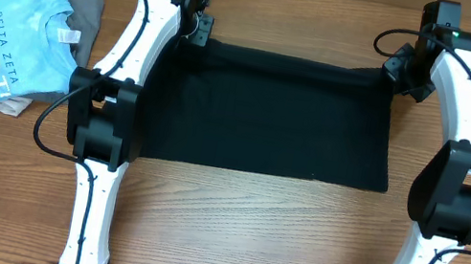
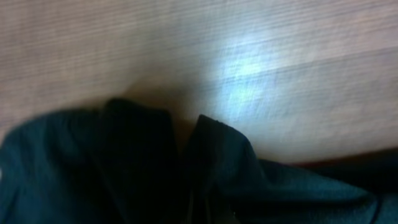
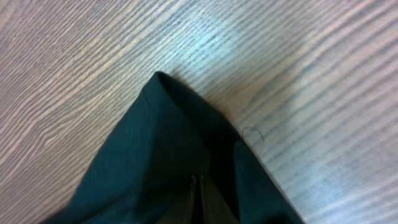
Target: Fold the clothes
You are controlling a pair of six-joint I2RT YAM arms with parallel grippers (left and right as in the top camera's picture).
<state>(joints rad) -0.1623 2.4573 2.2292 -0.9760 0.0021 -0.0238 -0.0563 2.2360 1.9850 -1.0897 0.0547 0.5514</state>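
While the wood-grain counter (image 1: 236, 239) lies under it, the black T-shirt (image 1: 268, 113) sits spread between both arms as a wide, flat rectangle of soft matte fabric. Its far edge is drawn between the two tools.

Left tool (image 1: 203, 31): jaws together, clamped on the far-left corner. The wrist view is blurred, with cloth bunched in dark folds.

Right tool (image 1: 400, 72): jaws together, pinching the far-right corner. The fabric rises there to a pointed peak.

Counter's left end: light-blue printed T-shirt (image 1: 8, 43) on a grey folded shirt (image 1: 91, 14), well apart from the black one.
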